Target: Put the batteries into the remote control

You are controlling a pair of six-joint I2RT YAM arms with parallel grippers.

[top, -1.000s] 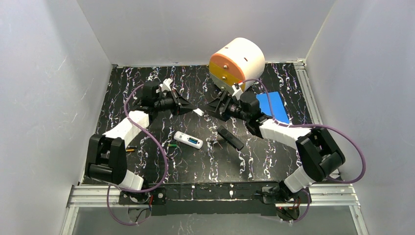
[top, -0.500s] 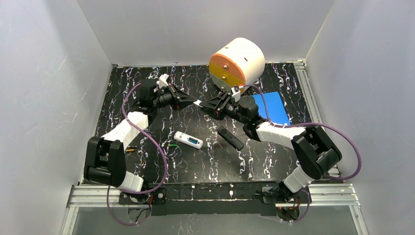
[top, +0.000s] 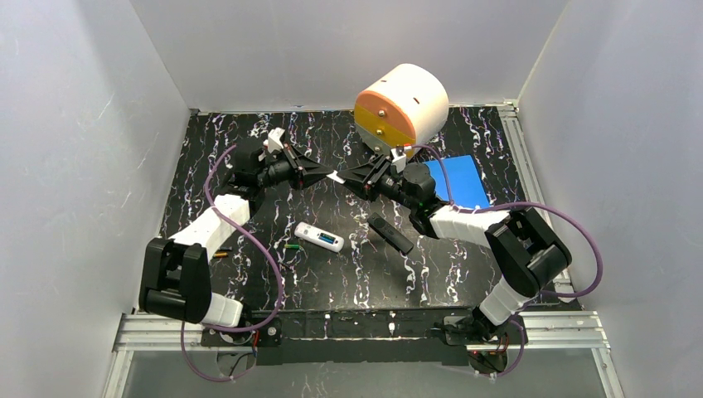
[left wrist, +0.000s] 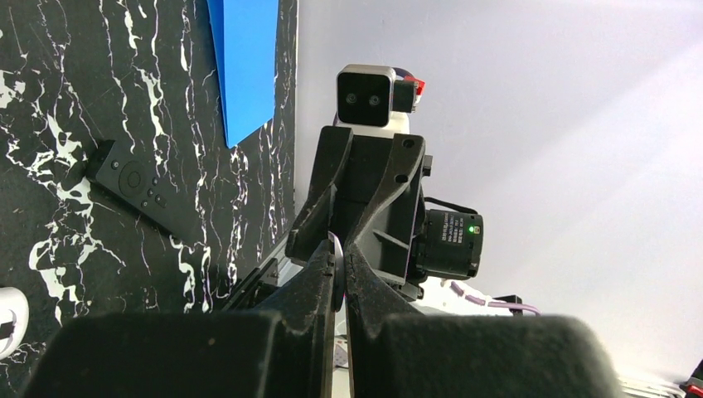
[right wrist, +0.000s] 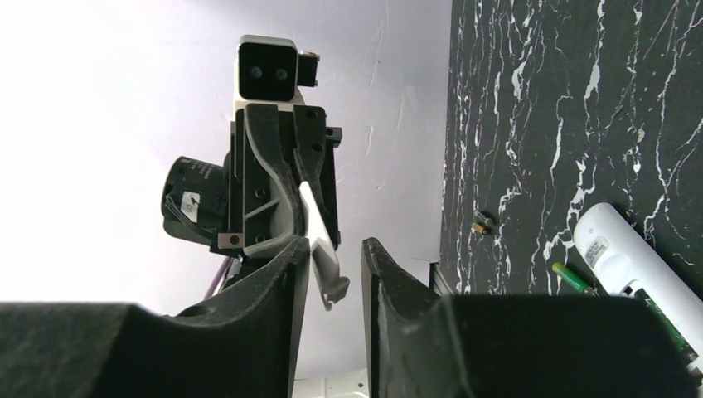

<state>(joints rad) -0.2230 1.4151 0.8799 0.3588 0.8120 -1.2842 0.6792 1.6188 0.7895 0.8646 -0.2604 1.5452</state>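
Note:
The white remote control [top: 318,237] lies mid-table with its battery bay uncovered; it also shows in the right wrist view [right wrist: 630,274]. Beside it lies a green battery [top: 291,246] [right wrist: 572,278], and an orange-yellow one [top: 220,254] lies further left. Above the table, my left gripper [top: 326,175] [left wrist: 338,249] is shut on a thin white cover piece [top: 335,177] [left wrist: 336,264]. My right gripper [top: 348,179] [right wrist: 336,245] faces it tip to tip. Its jaws straddle the white cover piece [right wrist: 319,228], one finger against it, a gap at the other.
A black remote [top: 390,233] [left wrist: 137,186] lies right of the white one. A blue flat box [top: 463,181] sits at the right. An orange-and-white drum [top: 401,106] stands at the back. White walls enclose three sides.
The two grippers have come together above the table. The right gripper's jaws have narrowed around the white cover piece that the left gripper holds.

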